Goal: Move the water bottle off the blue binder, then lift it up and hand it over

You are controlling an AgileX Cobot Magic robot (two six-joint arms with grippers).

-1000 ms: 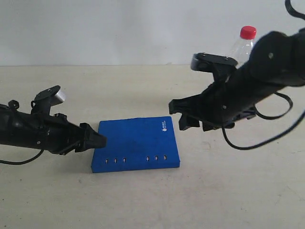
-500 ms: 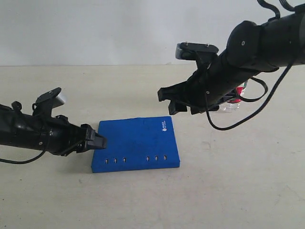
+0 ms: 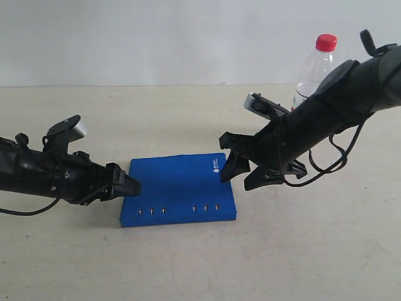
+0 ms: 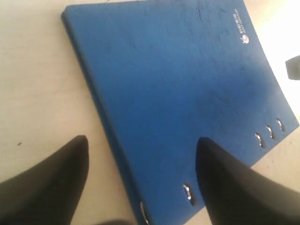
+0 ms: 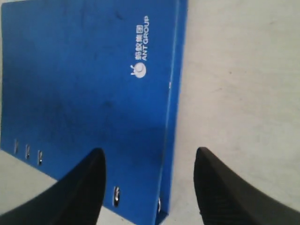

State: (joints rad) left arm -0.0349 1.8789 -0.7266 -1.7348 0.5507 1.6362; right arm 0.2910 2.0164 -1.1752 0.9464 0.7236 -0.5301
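Blue binder (image 3: 178, 188), mid-frame: left gripper (image 3: 128, 186) and right gripper (image 3: 239, 177) both spread astride opposite edges; clamp evenly before lifting.

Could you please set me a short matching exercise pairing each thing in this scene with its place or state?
Things:
1. water bottle
2. blue binder
3. left gripper
4. right gripper

Places or states:
A. open, at the binder edge farthest from the logo
B. standing upright, off the binder
C. open, at the binder edge beside the logo
D. lying flat on the table, nothing on top

Pairs: 1-B, 2-D, 3-A, 4-C
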